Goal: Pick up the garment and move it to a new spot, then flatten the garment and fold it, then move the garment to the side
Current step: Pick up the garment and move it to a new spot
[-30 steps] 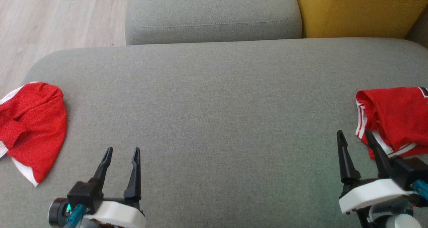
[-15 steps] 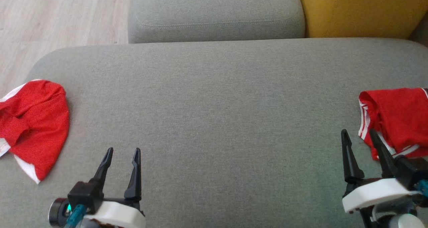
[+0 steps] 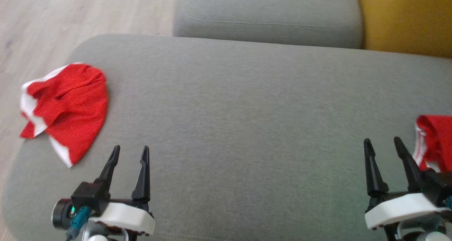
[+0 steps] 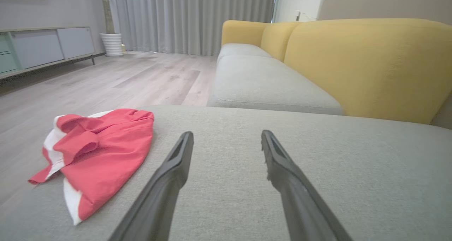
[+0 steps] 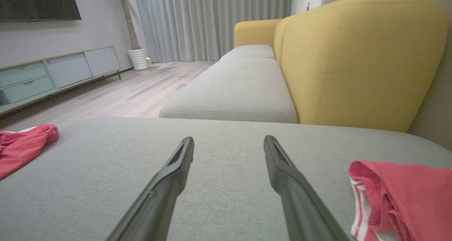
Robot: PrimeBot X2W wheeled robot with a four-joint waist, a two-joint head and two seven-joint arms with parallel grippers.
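Observation:
A crumpled red garment (image 3: 69,106) with white trim lies at the left end of the grey cushion (image 3: 247,121); the left wrist view shows that garment (image 4: 102,156) left of my fingers. A second red garment (image 3: 436,142) with white stripes lies at the right edge, seen as a folded garment (image 5: 402,198) in the right wrist view. My left gripper (image 3: 130,152) is open above the cushion, right of and nearer than the left garment. My right gripper (image 3: 383,143) is open just left of the right garment. Neither touches cloth.
A second grey seat cushion (image 3: 268,18) lies beyond the near one, with a yellow sofa back (image 3: 406,22) at the upper right. Pale wood floor (image 3: 70,18) lies past the cushion's left edge. A low cabinet (image 5: 53,75) and curtains stand far off.
The head camera has swung left, so the whole picture has shifted right and tilted. Both grippers stay open and have shifted left relative to the garments.

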